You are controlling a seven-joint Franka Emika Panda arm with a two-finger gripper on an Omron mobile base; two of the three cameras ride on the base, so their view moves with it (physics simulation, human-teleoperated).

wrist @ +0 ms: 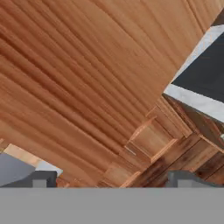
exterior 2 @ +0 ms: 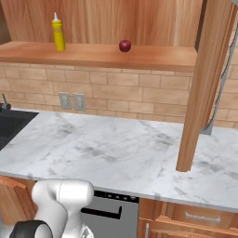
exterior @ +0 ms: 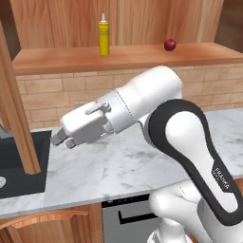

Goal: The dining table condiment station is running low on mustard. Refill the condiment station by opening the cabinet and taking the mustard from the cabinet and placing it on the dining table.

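A: Mustard (exterior: 103, 35) upright on cabinet (exterior: 118, 16) shelf, near shelf's left end; red fruit (exterior: 170, 45) well apart toward right end. Doors swung open.

B: End effector (exterior: 63, 140)?

A: Jaws wide, empty, low over table (exterior: 118, 166) by sink (exterior: 21, 166). Step: reach for bottle. Next: raise arm to shelf, straddle bottle body, avoid open door (exterior: 16, 104).

The setting is a domestic kitchen. A white, grey-veined marble counter (exterior 2: 116, 148) runs beneath a tan brick backsplash (exterior 2: 139, 95) fitted with wall outlets (exterior 2: 72, 101). A black sink (exterior: 19, 166) is recessed into the counter just beyond the jaws. Above the jaws, an opened reddish-brown wooden cabinet (exterior: 123, 57) stores a mustard bottle (exterior: 103, 35) and a dark red fruit (exterior: 170, 45). Wooden drawer fronts (exterior 2: 195, 216) sit below the counter.
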